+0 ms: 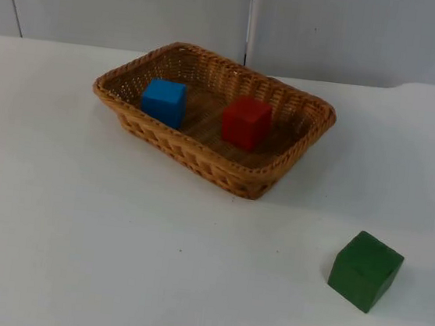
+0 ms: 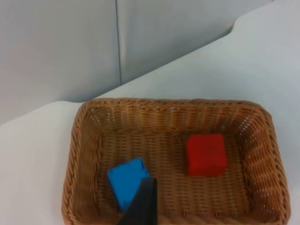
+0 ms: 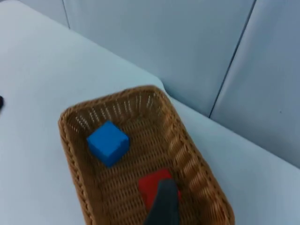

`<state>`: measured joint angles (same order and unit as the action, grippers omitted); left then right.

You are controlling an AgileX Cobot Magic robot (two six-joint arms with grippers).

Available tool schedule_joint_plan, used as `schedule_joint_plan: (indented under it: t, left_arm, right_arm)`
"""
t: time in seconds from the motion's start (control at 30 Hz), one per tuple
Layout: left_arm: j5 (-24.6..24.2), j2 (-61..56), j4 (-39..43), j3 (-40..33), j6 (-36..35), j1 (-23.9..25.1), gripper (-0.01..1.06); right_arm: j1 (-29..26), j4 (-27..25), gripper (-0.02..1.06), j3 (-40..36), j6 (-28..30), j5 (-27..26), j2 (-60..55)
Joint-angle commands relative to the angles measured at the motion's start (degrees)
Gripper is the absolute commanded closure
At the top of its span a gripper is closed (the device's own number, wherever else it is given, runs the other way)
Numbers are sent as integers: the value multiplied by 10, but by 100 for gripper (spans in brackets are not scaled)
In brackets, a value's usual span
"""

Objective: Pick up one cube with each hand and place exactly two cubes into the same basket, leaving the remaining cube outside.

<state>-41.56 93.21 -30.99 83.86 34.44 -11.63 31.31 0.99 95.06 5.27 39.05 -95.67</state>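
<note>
I see the blue cube (image 1: pixel 164 101) and red cube (image 1: pixel 246 121) in the basket (image 1: pixel 279 174) near the tabletop's far edge. The green cube (image 1: pixel 365 270) sits outside, near the right edge. It looks light and hard; I'd grab flat sides. I cannot tell how either arm's jaws stand.

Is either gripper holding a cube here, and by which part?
Nothing is held: blue cube and red cube sit free in the basket, green cube on the table.
</note>
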Motion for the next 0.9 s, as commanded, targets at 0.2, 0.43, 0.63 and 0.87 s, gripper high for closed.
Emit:
schedule_joint_plan:
  t: [0.2,0.43,0.63,0.87]
  left_arm:
    - [-2,-59,-1,-41,-3,-3,17]
    - [-2,-115,-1,-89,-2,-3,17]
    - [-4,-171,-1,-138,-2,-3,17]
    - [0,-246,-3,-205,-2,-3,17]
  right_arm:
    - [-1,-3,35,-82,6,-24,58]
    - [-1,-3,35,-165,6,-47,115]
    - [-1,-2,35,-224,6,-67,157]
    - [-1,-2,35,-269,6,-74,205]
